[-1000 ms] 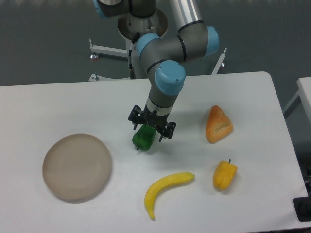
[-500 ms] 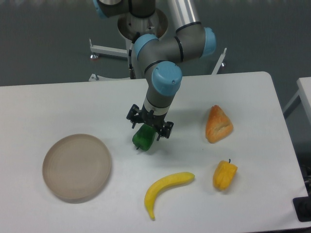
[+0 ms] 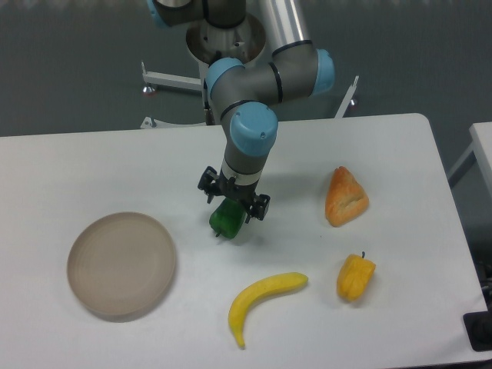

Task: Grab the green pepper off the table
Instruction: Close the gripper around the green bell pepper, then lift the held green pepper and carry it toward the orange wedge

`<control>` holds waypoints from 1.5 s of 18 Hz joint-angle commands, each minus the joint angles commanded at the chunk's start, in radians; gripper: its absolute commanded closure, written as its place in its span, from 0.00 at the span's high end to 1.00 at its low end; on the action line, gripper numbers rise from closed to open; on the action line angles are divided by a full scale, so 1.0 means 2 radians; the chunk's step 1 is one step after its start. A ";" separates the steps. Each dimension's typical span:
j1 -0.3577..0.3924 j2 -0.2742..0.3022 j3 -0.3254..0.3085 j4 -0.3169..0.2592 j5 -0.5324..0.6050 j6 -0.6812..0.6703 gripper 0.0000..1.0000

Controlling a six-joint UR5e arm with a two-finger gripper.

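Green pepper (image 3: 227, 221) sits on the white table (image 3: 92, 165), just right of the round beige plate (image 3: 121, 265) and up-left of the banana (image 3: 264, 296). Directly over the pepper hangs the gripper (image 3: 233, 203), its black fingers spread to either side of the pepper's top; whether they press on it I cannot tell. Well right of the pepper lie a pastry (image 3: 346, 197) and a yellow-orange pepper (image 3: 355, 277).
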 joint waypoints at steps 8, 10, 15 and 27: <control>0.001 0.003 0.001 -0.001 0.005 0.030 0.28; 0.002 0.004 0.002 -0.001 0.005 0.031 0.25; 0.011 0.005 0.031 -0.009 0.005 0.034 0.25; 0.133 -0.024 0.162 -0.054 0.024 0.224 0.25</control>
